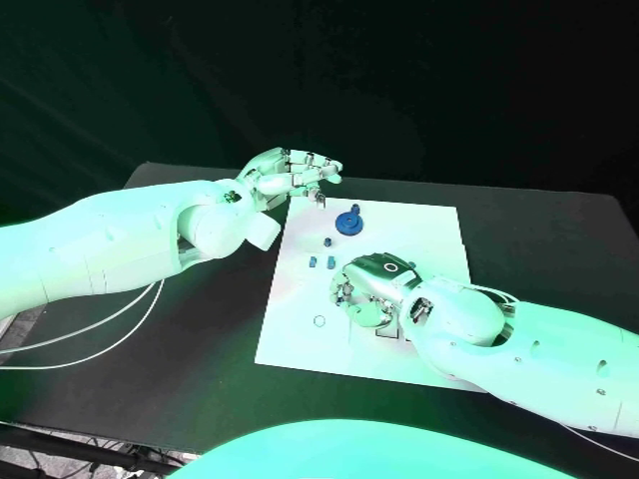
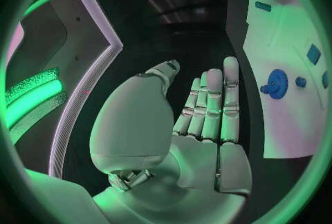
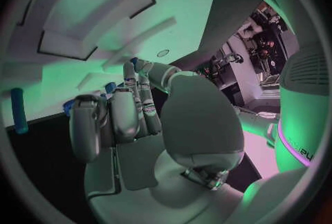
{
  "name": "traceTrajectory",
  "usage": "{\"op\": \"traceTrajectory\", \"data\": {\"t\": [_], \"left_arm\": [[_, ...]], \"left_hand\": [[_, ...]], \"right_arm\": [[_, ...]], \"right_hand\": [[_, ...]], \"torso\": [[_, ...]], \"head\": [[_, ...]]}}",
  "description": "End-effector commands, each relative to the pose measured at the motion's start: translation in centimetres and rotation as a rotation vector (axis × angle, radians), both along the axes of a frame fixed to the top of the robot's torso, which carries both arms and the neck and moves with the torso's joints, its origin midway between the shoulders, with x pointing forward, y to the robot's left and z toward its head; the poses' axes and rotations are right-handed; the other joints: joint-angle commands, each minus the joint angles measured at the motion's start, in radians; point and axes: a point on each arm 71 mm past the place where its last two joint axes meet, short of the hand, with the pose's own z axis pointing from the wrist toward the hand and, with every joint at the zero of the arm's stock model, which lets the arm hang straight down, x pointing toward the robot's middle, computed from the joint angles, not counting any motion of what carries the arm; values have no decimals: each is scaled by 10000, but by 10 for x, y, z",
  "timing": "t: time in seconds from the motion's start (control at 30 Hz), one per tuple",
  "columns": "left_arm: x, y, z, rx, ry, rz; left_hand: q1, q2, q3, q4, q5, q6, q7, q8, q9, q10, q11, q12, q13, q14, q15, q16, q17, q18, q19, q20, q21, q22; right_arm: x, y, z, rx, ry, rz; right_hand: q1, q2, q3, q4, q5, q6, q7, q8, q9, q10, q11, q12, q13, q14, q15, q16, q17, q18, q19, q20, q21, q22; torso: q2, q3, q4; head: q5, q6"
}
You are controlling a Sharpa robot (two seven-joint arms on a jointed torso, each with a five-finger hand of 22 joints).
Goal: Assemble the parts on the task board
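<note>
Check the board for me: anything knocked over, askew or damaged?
Nothing stands out. The white board lies flat on the table, with the blue gear and small blue pieces on it, none visibly damaged.

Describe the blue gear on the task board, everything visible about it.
The blue gear is a toothed disc that looks like plastic, with a small blue knob beside its rim in the left wrist view. It sits on the task board near its far edge, nothing touching it. The left hand is off the board's far corner; the right hand is nearer the robot.
</note>
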Motion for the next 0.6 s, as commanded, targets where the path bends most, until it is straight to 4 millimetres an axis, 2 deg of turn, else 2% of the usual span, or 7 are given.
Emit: {"op": "traceTrajectory", "data": {"t": [0.03, 0.13, 0.3, 0.37, 0.47, 0.6], "left_arm": [[-1, -2, 1, -99, 23, -158], [0, -2, 1, -85, 30, -136], [0, -1, 1, -72, 41, -120], [0, -1, 0, -69, 45, -119], [0, -1, 0, -66, 53, -122], [0, 0, 0, -54, 69, -115]], "left_hand": [[92, 5, -63, 11, -2, -26, 140, 53, 12, -81, -17, 47, 10, -45, 18, 46, -11, 131, 58, 4, -64, -15], [92, 5, -63, 11, -2, -26, 140, 53, 12, -81, -17, 47, 10, -45, 18, 46, -11, 131, 58, 4, -64, -15], [92, 5, -63, 11, -2, -26, 140, 53, 12, -81, -17, 47, 10, -45, 18, 46, -11, 131, 58, 4, -64, -15], [92, 5, -63, 11, -2, -26, 140, 53, 12, -81, -17, 47, 10, -45, 18, 46, -11, 131, 58, 4, -64, -15], [92, 5, -63, 11, -2, -26, 140, 53, 12, -81, -17, 47, 10, -45, 18, 46, -11, 131, 58, 4, -64, -15], [101, 24, -72, 25, -3, -20, 147, 69, 15, -93, -9, 55, 12, -52, 25, 48, -15, 131, 59, 10, -70, -18]], "right_arm": [[-2, -2, -7, -422, 219, 105], [-1, -3, -7, -276, 133, 41], [-1, -4, -3, 125, -61, 18], [-2, -4, -2, 291, -126, 32], [-3, -6, 0, 476, -194, 39], [-6, -10, 4, 684, -264, 4]], "right_hand": [[-143, -41, -81, -5, 57, -184, 25, -116, -9, -1, -155, -64, -18, 275, 41, -91, -102, -71, -47, 31, -103, 996], [-284, -227, -36, 32, 193, -438, 179, -292, -54, -751, 41, -79, -205, 162, 198, -384, -454, 25, -300, 148, -429, 638], [-392, -511, -6, 21, 271, -815, 309, -529, -132, -1565, 222, -62, -443, -36, 352, -901, -1050, 197, -725, 291, -1017, 13], [-379, -640, -68, -21, 300, -1096, 304, -699, -193, -2012, 272, -24, -547, -111, 382, -1110, -1293, 290, -946, 342, -1361, -338], [-333, -709, -216, -55, 314, -1284, 276, -818, -231, -2353, 277, 35, -579, -140, 389, -1228, -1452, 363, -1107, 352, -1655, -626], [-280, -732, -337, -80, 326, -1331, 261, -854, -240, -2516, 284, 93, -577, -174, 388, -1348, -1600, 398, -1185, 355, -1820, -784]], "torso": [[-6, 6, -7], [0, 9, -12], [-2, 11, -11], [-1, 14, -7], [-4, 17, -4], [-5, 16, -12]], "head": [[1, 12], [-2, 21], [-28, 50], [-38, 70], [-56, 87], [-73, 114]]}}
